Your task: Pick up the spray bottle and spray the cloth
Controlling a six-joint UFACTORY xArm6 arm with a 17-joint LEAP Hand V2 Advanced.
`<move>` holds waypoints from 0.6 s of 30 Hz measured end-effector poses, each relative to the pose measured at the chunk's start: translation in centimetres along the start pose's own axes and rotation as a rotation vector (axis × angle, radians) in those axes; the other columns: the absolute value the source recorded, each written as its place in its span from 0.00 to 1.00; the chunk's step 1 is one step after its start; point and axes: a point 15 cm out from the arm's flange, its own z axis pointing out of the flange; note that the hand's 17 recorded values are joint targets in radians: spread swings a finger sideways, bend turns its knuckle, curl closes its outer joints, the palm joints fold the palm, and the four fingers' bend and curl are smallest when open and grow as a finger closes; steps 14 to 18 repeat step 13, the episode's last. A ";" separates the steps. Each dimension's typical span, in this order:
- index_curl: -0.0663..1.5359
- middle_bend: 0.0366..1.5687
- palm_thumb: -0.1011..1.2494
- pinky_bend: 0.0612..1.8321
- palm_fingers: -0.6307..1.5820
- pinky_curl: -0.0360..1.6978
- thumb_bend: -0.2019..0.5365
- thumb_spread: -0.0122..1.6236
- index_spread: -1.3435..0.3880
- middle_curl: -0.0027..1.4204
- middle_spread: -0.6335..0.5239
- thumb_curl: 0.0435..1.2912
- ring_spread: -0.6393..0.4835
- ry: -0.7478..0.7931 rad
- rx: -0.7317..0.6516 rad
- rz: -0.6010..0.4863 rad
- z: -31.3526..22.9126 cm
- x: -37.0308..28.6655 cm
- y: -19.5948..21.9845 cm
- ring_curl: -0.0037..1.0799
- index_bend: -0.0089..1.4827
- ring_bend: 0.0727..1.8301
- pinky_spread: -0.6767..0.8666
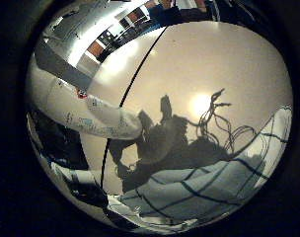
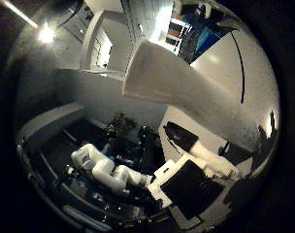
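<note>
The white spray bottle with a printed label lies close across my palm, off the table; its pale body fills much of the thumb side view. My left hand, of white and black parts, shows beyond the bottle, not touching it. A white cloth with dark checked lines lies crumpled on the light table, just beyond the bottle's end. The shadow of hand and bottle falls on the table beside the cloth and partly over it.
A dark seam runs across the tabletop. The white robot arm stretches back over a dark floor area. Room walls, a ceiling lamp and shelving lie beyond the table's far edge.
</note>
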 end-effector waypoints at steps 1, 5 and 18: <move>0.26 0.21 0.61 0.32 0.39 0.24 0.24 0.59 0.59 0.28 0.50 0.25 0.47 0.007 0.001 -0.004 -0.4 0.1 0.0 0.32 0.12 0.39 0.61; 0.25 0.21 0.61 0.32 0.40 0.23 0.24 0.59 0.60 0.28 0.50 0.25 0.47 0.037 0.017 -0.013 -2.5 0.4 -0.2 0.32 0.12 0.38 0.61; 0.25 0.24 0.61 0.32 0.41 0.20 0.24 0.59 0.60 0.29 0.48 0.25 0.47 0.089 0.050 -0.036 -5.9 0.1 -0.6 0.31 0.12 0.38 0.61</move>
